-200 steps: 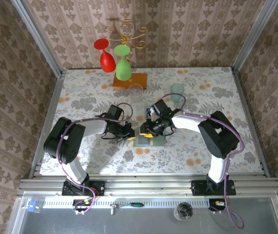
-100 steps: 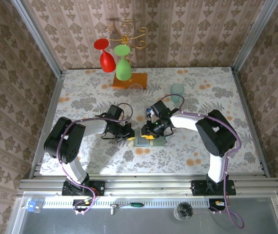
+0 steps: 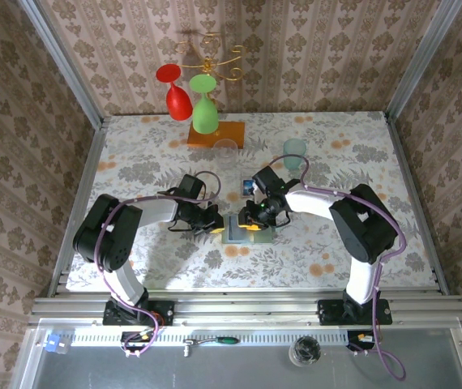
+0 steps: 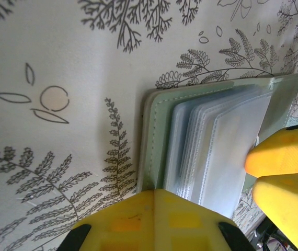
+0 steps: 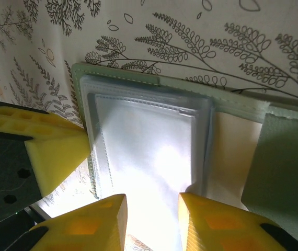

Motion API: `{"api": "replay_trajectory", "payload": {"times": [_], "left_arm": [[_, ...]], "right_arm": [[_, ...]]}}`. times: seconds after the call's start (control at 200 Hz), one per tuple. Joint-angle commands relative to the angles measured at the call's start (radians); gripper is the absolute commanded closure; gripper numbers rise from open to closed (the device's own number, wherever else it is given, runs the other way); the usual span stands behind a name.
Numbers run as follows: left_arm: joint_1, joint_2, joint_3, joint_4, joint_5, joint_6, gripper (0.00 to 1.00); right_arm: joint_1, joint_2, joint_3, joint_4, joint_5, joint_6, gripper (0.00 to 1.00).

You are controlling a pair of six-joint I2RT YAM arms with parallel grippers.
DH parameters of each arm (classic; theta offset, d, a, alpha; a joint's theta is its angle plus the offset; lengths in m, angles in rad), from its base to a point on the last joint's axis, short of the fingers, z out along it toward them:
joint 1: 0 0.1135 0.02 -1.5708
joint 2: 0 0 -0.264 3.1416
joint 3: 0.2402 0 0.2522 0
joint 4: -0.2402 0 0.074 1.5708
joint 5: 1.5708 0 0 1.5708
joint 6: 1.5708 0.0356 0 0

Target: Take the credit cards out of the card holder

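Floral tabletop [image 3: 361, 154], damask-papered walls [image 3: 336, 49]. I see left gripper [image 4: 154, 201] clamped closed at card holder [image 4: 157, 125] edge. Right gripper [image 5: 151, 201] fingers narrowly apart over glare-washed sleeves [image 5: 144, 146], contents unreadable.

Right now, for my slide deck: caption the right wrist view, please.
Open pale grey-green card holder on the fern-print tablecloth, clear plastic sleeves exposed at the right gripper's parted yellow jaws.

a: the card holder [image 4: 157, 117], what's it made of?
b: matt grey-green, leather-like, with a stitched edge. its sleeves [image 4: 227, 151] are clear glossy plastic.
a: and the bench [image 5: 191, 31]?
b: a smooth, matt printed covering. the right claw [image 5: 150, 209] has matt yellow plastic fingers [image 5: 214, 222].
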Motion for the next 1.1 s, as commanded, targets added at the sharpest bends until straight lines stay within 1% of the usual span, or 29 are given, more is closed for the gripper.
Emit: {"api": "replay_trajectory", "payload": {"times": [0.0, 0.2, 0.21, 0.23, 0.47, 0.55, 0.7, 0.72, 0.78, 0.86, 0.915, 1.015, 1.095], "left_arm": [[0.014, -0.047, 0.005, 0.021, -0.002, -0.009, 0.99], [0.009, -0.073, 0.030, 0.064, 0.021, -0.032, 0.94], [0.008, -0.071, 0.031, 0.065, 0.043, -0.035, 0.94], [0.007, -0.069, 0.035, 0.063, 0.051, -0.038, 0.94], [-0.016, -0.044, 0.034, 0.097, 0.046, -0.078, 0.93], [-0.022, -0.037, 0.036, 0.111, 0.052, -0.086, 0.92], [-0.027, -0.032, 0.043, 0.058, 0.035, -0.070, 0.94], [-0.027, -0.029, 0.044, 0.046, 0.003, -0.065, 0.94], [-0.027, -0.023, 0.054, -0.002, -0.011, -0.044, 0.95], [-0.029, -0.031, 0.067, -0.062, -0.056, -0.015, 0.97], [-0.028, -0.031, 0.065, -0.068, -0.067, -0.008, 0.97], [-0.028, -0.018, 0.067, -0.082, -0.064, 0.002, 0.98], [-0.026, -0.014, 0.056, -0.079, -0.067, 0.003, 0.98]], "right_arm": [[-0.012, -0.036, -0.019, -0.025, 0.023, -0.016, 0.69], [-0.025, -0.027, -0.031, -0.007, 0.004, -0.019, 0.70], [-0.026, -0.026, -0.032, -0.004, 0.002, -0.019, 0.70], [-0.027, -0.025, -0.033, -0.002, -0.003, -0.017, 0.70], [-0.032, -0.015, -0.030, 0.001, -0.014, -0.025, 0.72], [-0.032, -0.023, -0.034, 0.007, -0.016, -0.020, 0.74], [-0.032, -0.045, -0.026, 0.015, -0.031, -0.019, 0.80], [-0.032, -0.047, -0.028, 0.023, -0.037, -0.018, 0.80], [-0.031, -0.050, -0.037, 0.064, -0.066, -0.002, 0.81], [-0.030, -0.035, -0.041, 0.119, -0.112, 0.027, 0.83], [-0.025, -0.021, -0.036, 0.134, -0.131, 0.036, 0.83], [-0.020, 0.001, -0.029, 0.135, -0.123, 0.041, 0.83], [-0.020, 0.011, -0.022, 0.112, -0.110, 0.035, 0.81]]}}
